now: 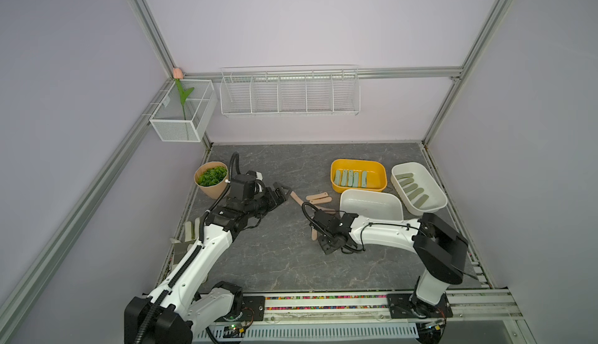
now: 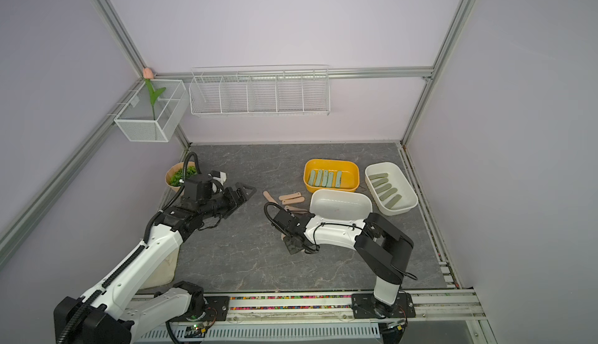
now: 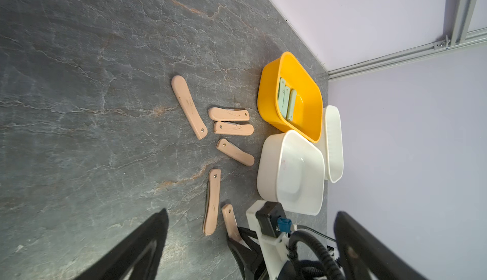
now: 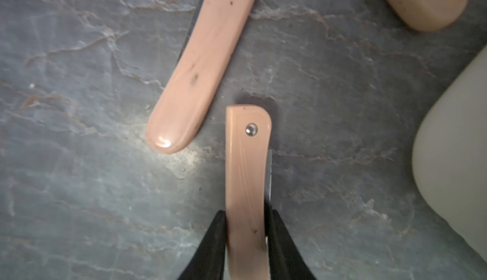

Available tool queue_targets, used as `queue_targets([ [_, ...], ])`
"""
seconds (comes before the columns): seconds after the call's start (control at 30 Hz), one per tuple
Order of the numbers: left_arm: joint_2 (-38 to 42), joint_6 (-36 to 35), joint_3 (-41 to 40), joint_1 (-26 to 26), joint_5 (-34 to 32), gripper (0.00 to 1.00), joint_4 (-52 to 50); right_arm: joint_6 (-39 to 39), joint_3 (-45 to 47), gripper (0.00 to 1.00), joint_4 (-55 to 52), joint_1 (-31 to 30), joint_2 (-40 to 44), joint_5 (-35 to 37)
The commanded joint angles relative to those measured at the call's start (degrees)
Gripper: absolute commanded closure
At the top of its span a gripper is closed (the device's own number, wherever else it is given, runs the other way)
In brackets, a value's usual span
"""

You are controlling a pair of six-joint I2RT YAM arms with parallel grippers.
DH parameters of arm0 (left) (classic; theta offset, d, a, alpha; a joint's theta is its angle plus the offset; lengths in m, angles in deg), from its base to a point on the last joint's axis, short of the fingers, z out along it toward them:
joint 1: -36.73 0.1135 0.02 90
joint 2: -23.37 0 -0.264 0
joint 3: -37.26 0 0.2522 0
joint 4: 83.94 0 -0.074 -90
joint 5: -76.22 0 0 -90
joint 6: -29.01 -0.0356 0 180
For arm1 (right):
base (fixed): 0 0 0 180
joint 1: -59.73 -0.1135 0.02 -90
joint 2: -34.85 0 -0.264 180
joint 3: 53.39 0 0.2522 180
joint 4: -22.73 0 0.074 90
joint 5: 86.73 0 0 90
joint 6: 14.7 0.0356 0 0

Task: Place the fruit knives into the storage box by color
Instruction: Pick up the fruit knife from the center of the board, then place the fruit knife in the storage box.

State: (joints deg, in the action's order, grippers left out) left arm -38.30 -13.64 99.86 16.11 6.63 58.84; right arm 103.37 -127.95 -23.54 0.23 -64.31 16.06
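Left wrist shows grey tabletop, lilac walls, right hand gripping peach knife.

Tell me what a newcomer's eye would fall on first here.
The bright yellow tub toward the table's back stands out, with mint knives lined up inside. Near it, peach knives lie scattered on the dark table, and the right claw is shut on one peach knife.
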Motion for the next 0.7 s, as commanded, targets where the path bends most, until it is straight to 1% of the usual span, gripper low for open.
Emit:
queue_targets([
  [0.0,-0.5,0.7,0.1,0.2,0.5,0.01,1.4,0.2,0.1,0.71,-2.6,0.1,4.4,-0.1],
  [0.17,-1.1,0.9,0.9,-0.3,0.4,0.01,1.6,-0.2,-2.2,0.72,-4.6,1.6,9.4,-0.1],
  [0.27,-2.2,1.0,2.0,-1.6,-0.2,0.01,2.1,-0.4,-3.3,0.72,-5.3,4.1,13.1,-0.5],
  [0.43,-6.2,1.1,5.3,-5.9,-1.9,0.01,2.9,-0.4,-3.6,0.72,-5.5,12.0,18.3,-2.8],
  [0.67,-13.7,2.0,10.1,-11.6,-4.0,0.01,5.8,2.6,-1.0,0.72,-3.2,22.4,20.0,-9.4],
])
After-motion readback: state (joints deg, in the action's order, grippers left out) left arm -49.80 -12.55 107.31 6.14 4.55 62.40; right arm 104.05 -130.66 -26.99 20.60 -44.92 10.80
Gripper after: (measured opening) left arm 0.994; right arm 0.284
